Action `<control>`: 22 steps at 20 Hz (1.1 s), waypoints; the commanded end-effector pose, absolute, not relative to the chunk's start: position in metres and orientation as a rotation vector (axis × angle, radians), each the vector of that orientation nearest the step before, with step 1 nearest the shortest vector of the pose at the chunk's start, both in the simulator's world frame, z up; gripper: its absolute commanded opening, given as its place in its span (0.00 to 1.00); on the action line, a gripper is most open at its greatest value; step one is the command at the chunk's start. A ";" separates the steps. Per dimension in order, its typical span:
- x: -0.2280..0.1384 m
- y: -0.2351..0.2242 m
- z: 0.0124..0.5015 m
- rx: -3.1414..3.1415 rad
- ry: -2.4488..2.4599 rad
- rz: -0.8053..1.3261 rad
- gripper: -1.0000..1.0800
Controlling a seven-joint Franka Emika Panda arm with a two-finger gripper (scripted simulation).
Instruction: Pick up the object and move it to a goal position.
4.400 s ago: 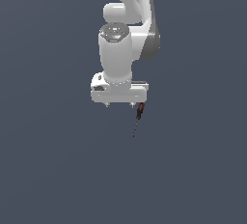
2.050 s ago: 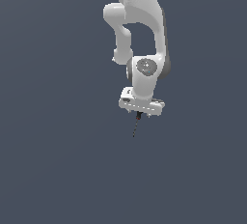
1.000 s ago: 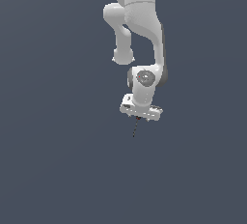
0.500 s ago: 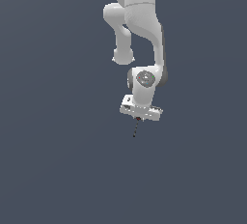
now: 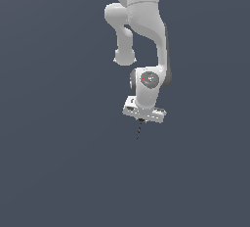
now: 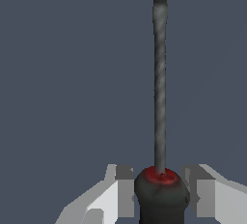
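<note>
Below the white gripper in the exterior view, the object hangs with its long axis close to vertical, its thin dark shaft pointing down and leaning very slightly toward the exterior view's left at the tip, its handle end up between the fingers. From the wrist view the object runs straight away from the camera, the grey twisted shaft ending in a blunt dark tip, and the black handle with its red collar sits nearest the lens. The gripper is drawn in narrow, and its two fingers stand on either side of the handle, close against it, so it holds the object by the handle. Only plain dark grey background shows around the object, and whether the tip touches any surface cannot be told. The arm comes down from the top of the exterior view, bends at an elbow, and drops to a wrist whose flange is tilted a little, lower on the exterior view's right
</note>
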State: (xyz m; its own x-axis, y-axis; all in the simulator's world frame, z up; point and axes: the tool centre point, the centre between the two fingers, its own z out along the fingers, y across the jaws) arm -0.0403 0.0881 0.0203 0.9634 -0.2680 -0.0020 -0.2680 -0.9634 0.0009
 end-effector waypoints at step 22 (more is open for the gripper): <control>0.048 0.201 0.123 3.112 -0.424 0.000 0.00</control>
